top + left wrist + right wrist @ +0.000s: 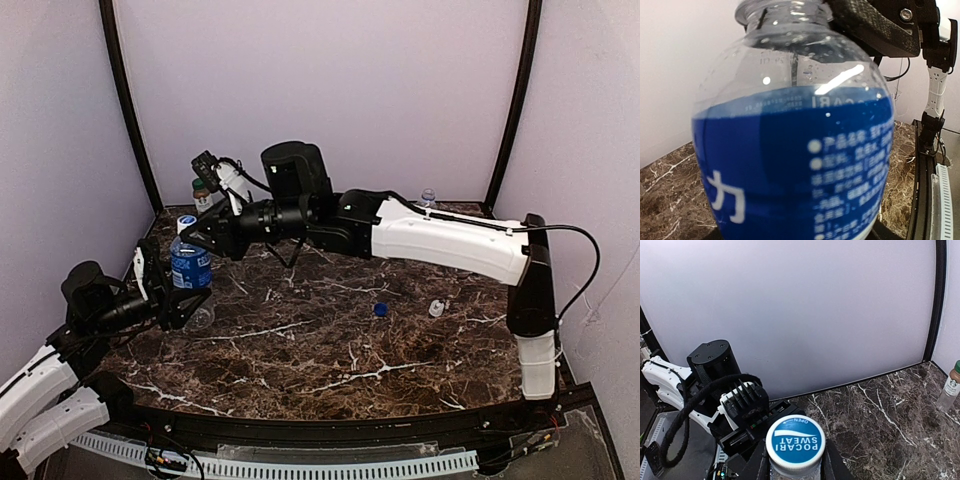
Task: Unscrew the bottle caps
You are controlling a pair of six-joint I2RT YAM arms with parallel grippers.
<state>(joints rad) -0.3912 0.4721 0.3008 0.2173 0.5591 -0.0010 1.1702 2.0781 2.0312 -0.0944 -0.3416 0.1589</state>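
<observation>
A: Right gripper (795, 463): clamped on the cap (795, 441), side to side, directly above the blue-labelled bottle (790, 165).
B: Left gripper (186, 298): around bottle's base, far left of the table (330, 350) (squeezing or slack, cannot tell).
A: Likely handles light, thin-walled, slick; buckles under pressure.
B: Best held low, at the label; cap taken at its rim.

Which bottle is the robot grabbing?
The blue-labelled Pocari Sweat bottle: the right gripper pinches its cap. The brownish bottle and small clear bottle stand untouched at the back.

Soft even light, glare streak on bottle (790, 150), close-up blurred
</observation>
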